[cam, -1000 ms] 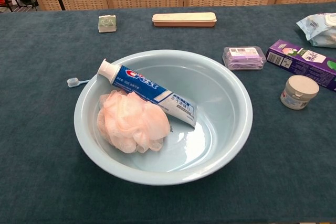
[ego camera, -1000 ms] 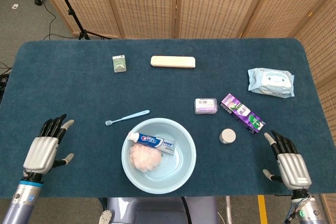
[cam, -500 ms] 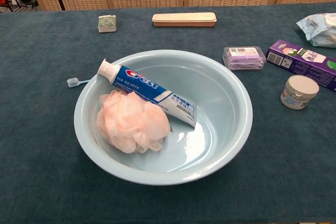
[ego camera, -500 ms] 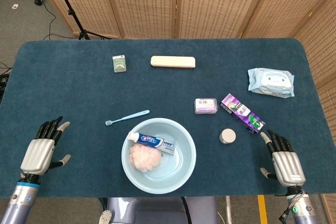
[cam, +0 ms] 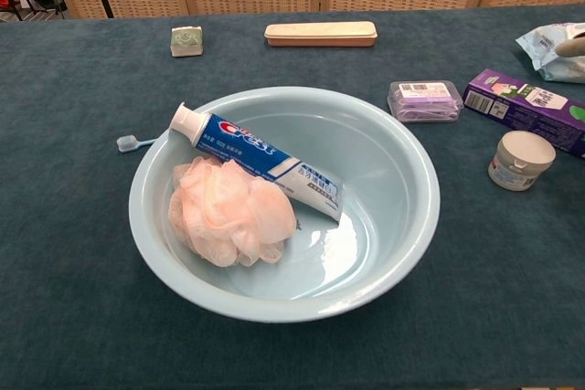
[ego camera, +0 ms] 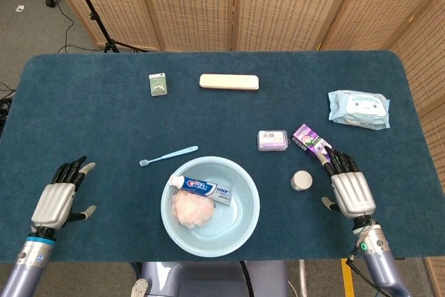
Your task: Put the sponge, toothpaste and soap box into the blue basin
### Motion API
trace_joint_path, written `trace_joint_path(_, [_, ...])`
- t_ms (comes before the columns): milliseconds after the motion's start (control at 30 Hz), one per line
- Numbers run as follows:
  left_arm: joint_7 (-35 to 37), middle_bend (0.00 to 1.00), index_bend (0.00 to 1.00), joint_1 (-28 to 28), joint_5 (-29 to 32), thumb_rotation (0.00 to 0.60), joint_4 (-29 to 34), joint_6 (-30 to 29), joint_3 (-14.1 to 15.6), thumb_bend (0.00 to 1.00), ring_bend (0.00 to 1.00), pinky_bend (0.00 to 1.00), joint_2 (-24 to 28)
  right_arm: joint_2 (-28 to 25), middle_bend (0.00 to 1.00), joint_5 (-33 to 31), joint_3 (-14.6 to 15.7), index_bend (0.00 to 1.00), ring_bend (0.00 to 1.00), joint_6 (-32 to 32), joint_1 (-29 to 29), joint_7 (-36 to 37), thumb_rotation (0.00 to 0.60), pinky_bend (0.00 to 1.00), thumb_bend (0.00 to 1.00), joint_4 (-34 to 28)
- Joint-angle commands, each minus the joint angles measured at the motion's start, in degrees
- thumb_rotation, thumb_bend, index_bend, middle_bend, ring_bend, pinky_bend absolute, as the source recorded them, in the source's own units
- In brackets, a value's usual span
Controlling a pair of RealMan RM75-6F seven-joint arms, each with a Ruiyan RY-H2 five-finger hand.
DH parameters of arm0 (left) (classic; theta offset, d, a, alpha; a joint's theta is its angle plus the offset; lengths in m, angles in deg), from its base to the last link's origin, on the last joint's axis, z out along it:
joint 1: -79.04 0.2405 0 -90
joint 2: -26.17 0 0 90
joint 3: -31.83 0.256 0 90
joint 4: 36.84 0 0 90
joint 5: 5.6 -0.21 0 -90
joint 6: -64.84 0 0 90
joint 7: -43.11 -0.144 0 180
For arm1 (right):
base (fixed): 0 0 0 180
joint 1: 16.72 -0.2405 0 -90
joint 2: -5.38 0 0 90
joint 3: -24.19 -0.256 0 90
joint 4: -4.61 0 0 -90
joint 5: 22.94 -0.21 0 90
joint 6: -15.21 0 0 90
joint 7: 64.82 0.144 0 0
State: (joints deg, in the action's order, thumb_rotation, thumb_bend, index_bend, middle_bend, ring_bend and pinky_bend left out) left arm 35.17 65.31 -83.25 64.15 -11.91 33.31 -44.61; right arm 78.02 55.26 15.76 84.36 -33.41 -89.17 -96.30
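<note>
The light blue basin [ego camera: 252, 193] stands at the table's front centre. A pink mesh sponge [ego camera: 193, 210] and a blue-and-white toothpaste tube [ego camera: 205, 188] lie inside it, the tube leaning on the sponge [cam: 228, 212]. The soap box [ego camera: 272, 140], small and clear with purple inside, lies on the cloth behind the basin's right side. My right hand [ego camera: 351, 189] hovers open to the right of the basin, its fingertips over the near end of a purple carton [ego camera: 311, 145]. My left hand [ego camera: 59, 199] stays open at the front left, holding nothing.
A white-lidded jar [ego camera: 301, 181] sits between the basin and my right hand. A wipes pack [ego camera: 359, 108] lies at the far right. A blue toothbrush [ego camera: 169, 155] lies left of the basin. A beige long case [ego camera: 229, 82] and a small green box [ego camera: 158, 84] are at the back.
My right hand has moved forward and leftward, from the table's front edge to over the purple carton's near end. My left hand has barely shifted. The basin's contents are unchanged.
</note>
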Motion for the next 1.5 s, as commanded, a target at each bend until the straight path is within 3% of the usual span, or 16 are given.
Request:
trace_joint_path(33, [0.85,0.00,0.00,-0.08,0.80,0.600,-0.54,0.84,-0.58,0.21,0.00,0.00,0.02,1.02,0.00,-3.88,-2.39,0.00,0.00,-4.73,-4.33,-3.69,0.600,0.07,0.21,-1.49])
trace_joint_path(500, [2.96,0.00,0.00,-0.70,4.25,0.600,-3.44,4.86,-2.45,0.21,0.00,0.00,-0.68,7.67,0.00,-15.88,-7.57,0.02,0.00,-10.27,-16.36,-13.88,0.600,0.07,0.19,3.78])
trace_joint_path(933, [4.16,0.00,0.00,-1.25,5.53,0.600,-4.72,7.40,-3.28,0.21,0.00,0.00,-1.16,13.02,0.00,-23.71,-7.38,0.07,0.00,-13.78,-24.79,-18.82,0.600,0.07,0.18,11.36])
trace_joint_path(1500, [4.25,0.00,0.00,-1.41,5.39,0.600,-4.91,8.78,-3.24,0.22,0.00,0.00,-1.43,16.85,0.00,-30.45,-6.73,0.12,0.00,-16.61,-32.46,-20.18,0.600,0.07,0.18,20.63])
